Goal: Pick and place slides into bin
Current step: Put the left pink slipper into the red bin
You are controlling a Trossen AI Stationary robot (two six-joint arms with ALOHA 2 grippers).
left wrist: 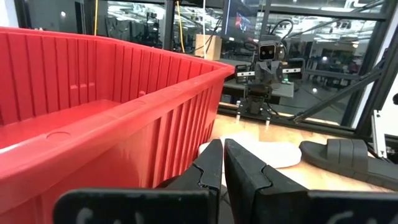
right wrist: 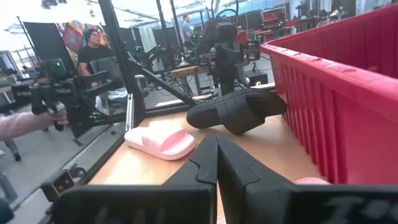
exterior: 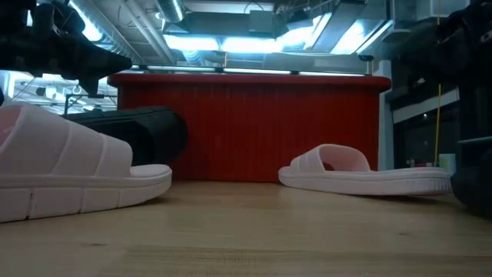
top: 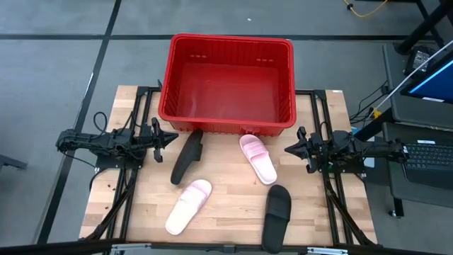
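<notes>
The red bin (top: pixel 226 81) stands at the table's far middle. One black slide (top: pixel 187 156) lies in front of it, its far end up against the bin's near wall. A pink slide (top: pixel 257 157) lies to its right. A second pink slide (top: pixel 188 205) and a second black slide (top: pixel 277 216) lie nearer the front edge. My left gripper (top: pixel 170 137) is shut and empty at the table's left side, left of the first black slide. My right gripper (top: pixel 289 149) is shut and empty at the right side, right of the pink slide.
The bin's thick rim (exterior: pixel 254 78) stands well above the slides in the low view. Dark frame rails (top: pixel 127 184) run along both table sides. A laptop (top: pixel 432 152) sits right of the table. In the right wrist view a person (right wrist: pixel 93 46) stands beyond the table.
</notes>
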